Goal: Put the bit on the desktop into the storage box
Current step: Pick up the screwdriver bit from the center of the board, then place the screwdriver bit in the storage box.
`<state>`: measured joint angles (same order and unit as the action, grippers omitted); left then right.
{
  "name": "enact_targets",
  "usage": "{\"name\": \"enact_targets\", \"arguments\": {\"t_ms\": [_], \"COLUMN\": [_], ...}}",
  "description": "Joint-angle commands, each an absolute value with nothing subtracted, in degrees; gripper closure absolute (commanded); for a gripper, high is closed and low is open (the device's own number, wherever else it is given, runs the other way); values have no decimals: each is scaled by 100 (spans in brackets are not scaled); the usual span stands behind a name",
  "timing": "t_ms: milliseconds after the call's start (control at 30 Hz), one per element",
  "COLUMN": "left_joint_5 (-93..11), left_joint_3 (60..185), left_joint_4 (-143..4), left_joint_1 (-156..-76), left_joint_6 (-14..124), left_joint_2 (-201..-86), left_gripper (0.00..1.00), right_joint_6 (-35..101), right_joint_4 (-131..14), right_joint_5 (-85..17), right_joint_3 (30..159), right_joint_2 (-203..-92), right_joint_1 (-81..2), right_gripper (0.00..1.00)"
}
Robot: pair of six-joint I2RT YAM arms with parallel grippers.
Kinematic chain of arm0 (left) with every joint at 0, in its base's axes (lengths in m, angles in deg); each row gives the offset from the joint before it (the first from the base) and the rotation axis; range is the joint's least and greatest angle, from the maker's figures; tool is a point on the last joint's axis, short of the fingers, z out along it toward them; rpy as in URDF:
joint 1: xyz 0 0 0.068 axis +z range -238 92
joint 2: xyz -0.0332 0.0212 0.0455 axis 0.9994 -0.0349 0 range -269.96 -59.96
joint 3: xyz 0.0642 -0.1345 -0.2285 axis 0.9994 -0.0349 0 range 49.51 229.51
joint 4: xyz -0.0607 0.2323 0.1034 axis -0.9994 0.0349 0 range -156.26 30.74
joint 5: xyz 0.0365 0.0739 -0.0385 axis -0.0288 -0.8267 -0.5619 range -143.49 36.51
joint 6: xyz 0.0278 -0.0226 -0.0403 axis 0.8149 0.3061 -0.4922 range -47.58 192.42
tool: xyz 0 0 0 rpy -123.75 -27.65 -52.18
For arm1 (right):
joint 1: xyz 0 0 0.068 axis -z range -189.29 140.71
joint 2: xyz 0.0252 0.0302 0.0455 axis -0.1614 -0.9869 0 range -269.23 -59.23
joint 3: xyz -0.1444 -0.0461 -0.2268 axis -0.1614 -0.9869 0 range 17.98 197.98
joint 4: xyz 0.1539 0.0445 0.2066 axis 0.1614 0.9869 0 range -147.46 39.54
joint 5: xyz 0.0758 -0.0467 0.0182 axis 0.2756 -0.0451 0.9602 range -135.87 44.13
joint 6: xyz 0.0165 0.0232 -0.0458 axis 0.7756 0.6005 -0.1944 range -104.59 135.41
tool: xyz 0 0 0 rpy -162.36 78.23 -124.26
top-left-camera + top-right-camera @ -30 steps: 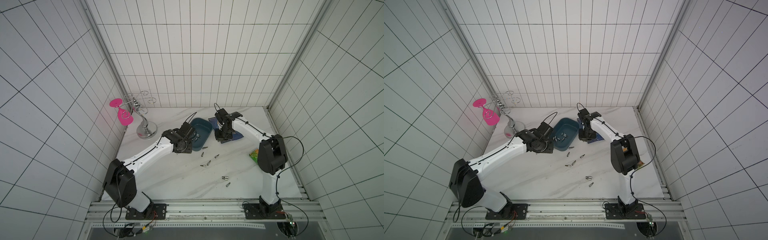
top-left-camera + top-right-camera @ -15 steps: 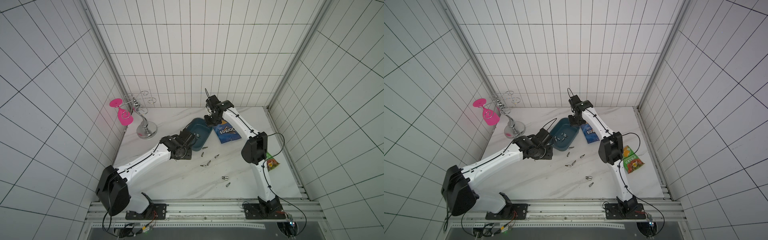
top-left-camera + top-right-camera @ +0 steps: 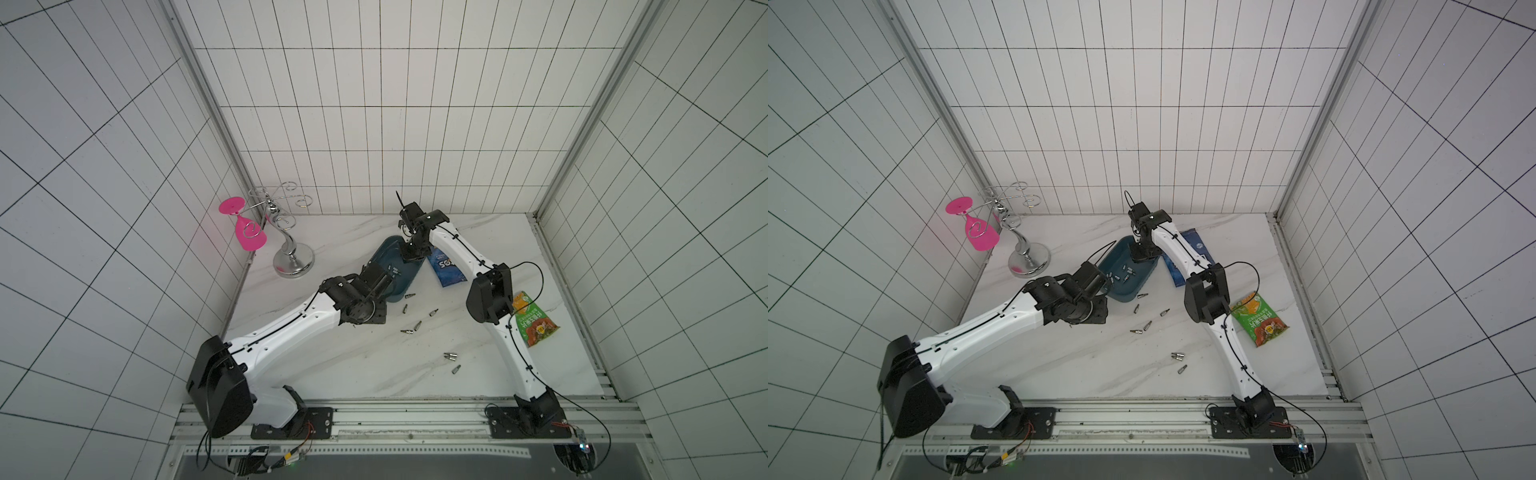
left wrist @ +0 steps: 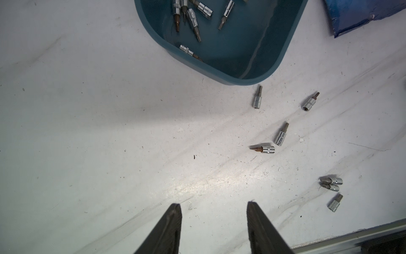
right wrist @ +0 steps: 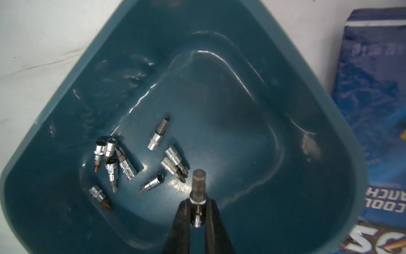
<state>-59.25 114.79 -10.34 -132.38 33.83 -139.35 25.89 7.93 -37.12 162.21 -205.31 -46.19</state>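
- Over the far end of the shallow dark teal plastic storage box point(image 5: 303, 99), the right fingers point(image 5: 179, 224) are clenched on a short steel hex bit point(image 5: 198, 182). They pinch its bright chrome collar, so the dull grey six-sided tip juts out past them toward the box floor.
- That pose looks chosen for a drop: the hex bit hangs above bare floor, so letting go should land it inside rather than on the rim.
- Close by on the box floor, the stored bits point(image 5: 114, 162) lie in a loose cluster. They are small chrome sockets with darker driver tips, some rust-brown. Being round and hard, they would likely roll, and the raised walls should contain that.
- The box itself is smooth and glossy, with rounded corners and a stepped floor that catches highlights.
- Apart from the box, the left fingers point(image 4: 169, 231), two matte black wedges, stand parted and empty over the bare counter point(image 4: 109, 132). They are probably held clear of the right arm's work.
- Several loose bits point(image 4: 281, 134) lie scattered on the white, faintly grey-veined, scuffed counter. The nearest is just beside the box rim, so the task seems only partway done.
- A crinkly blue foil chip bag point(image 5: 373, 88) lies flat just beside the box and seems to play no part in the task.
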Motion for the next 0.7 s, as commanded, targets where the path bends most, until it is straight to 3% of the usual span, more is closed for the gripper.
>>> {"name": "enact_targets", "arguments": {"t_ms": [0,667], "left_joint_5": [-5955,-6012], "left_joint_3": [11446,11577], "left_joint_4": [-1130,-1213], "left_joint_1": [-13313,-13676], "left_joint_6": [3278,2539], "left_joint_2": [-13984,-14568], "left_gripper": [48,47], "right_joint_6": [2473,2481], "right_joint_4": [643,450], "right_joint_5": [-3652,-3882], "right_joint_3": [16367,16437], "right_joint_2": [-20757,-21259], "right_joint_1": [-4680,-4742], "right_gripper": [100,100]}}
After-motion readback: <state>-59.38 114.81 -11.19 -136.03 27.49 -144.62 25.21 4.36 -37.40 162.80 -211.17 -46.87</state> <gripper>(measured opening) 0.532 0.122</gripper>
